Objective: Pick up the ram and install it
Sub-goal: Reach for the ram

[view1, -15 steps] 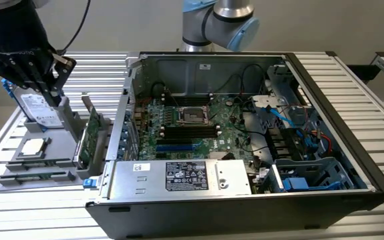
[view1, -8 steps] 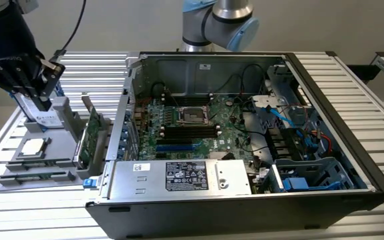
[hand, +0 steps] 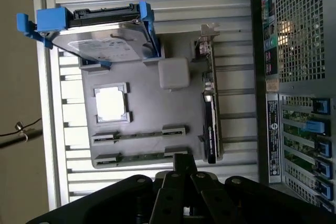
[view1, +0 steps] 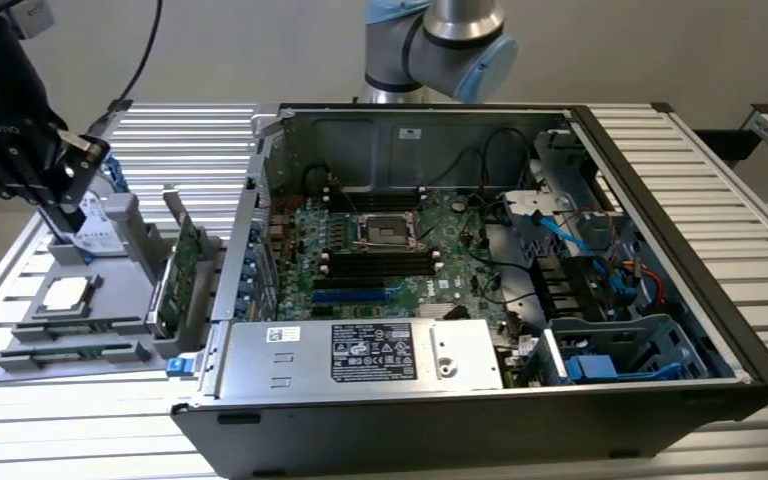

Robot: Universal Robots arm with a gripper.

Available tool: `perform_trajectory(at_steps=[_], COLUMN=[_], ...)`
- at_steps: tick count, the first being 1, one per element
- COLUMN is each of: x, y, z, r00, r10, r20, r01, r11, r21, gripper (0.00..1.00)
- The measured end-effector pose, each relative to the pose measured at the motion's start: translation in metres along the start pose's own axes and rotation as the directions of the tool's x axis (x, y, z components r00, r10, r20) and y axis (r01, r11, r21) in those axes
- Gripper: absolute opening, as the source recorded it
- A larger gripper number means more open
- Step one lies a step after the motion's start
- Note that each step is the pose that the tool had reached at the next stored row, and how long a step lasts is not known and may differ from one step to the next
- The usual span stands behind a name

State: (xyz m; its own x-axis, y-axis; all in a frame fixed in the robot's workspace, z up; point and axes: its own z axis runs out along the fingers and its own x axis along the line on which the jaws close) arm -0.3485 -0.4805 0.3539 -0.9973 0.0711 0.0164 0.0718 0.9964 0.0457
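Gripper (hand: 182, 163), fingers closed on nothing, hovers above a grey tray (hand: 147, 103). The ram (hand: 139, 156) sits in a tray slot, probably for easy grasping, beside the open case (view1: 424, 440).

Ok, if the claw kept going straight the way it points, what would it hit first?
Probably the grey tray, close to the end of the ram lying in it. The claw hangs above with nothing in between; whether it would land on the ram or on the tray beside it is unclear.
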Motion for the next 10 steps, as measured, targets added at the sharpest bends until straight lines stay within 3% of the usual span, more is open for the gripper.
perform_trajectory(at_steps=[10], x=[0.019], y=[-0.0095], z=[0.0062], r00=[1.0], r10=[-0.001], r20=[-0.0002], r01=[0.001], r11=[1.0], r21=[0.0], gripper=[0.11])
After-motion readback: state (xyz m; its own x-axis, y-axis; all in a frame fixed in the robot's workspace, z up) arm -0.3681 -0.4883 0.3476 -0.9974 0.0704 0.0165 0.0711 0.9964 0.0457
